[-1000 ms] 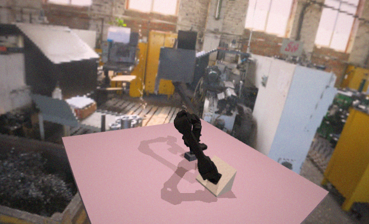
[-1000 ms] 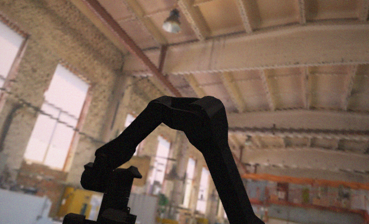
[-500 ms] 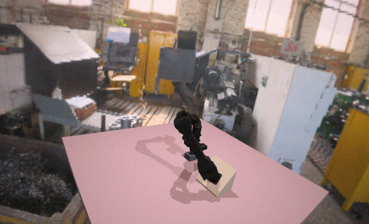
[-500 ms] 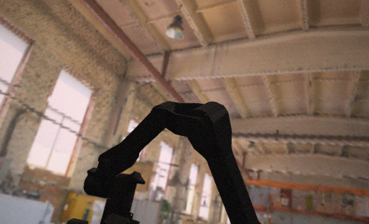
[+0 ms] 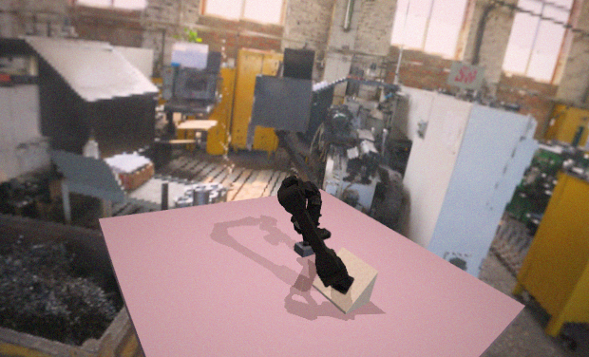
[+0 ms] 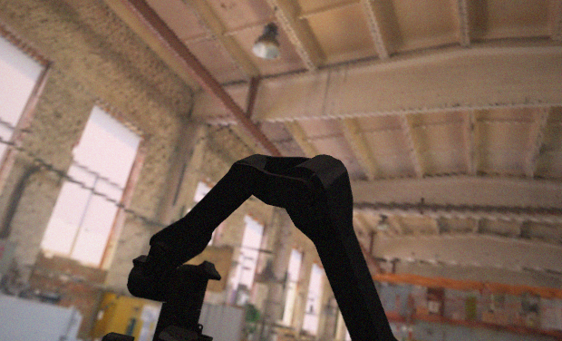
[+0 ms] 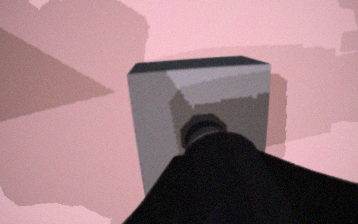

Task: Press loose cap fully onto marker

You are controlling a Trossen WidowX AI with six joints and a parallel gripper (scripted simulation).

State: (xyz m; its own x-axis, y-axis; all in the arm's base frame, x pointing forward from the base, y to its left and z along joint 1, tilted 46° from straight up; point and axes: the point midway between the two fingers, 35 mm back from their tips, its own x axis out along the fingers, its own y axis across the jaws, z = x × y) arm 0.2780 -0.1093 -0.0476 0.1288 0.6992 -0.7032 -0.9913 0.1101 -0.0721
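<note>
The grey holder block [image 7: 153, 115] [image 5: 303, 249] stands on the pink table. In the wrist view, a dark round collar with a thin paler ring, apparently part of the marker [image 7: 202, 126], shows at the block's top. My gripper [image 7: 209, 158] is over the block and shut on the black cap [image 7: 223, 147], which blends with the black fingers. The cap overlaps the marker in this view and hides most of it. The frames do not show how far the cap is down on the marker. In the exterior view the fingertips are below the frame.
A cream wedge-shaped block [image 5: 363, 273] stands on the pink table [image 5: 191, 294], beside and partly behind the lower arm in the top view. The arm arches over from there to the holder block. Its shadows fall across the table.
</note>
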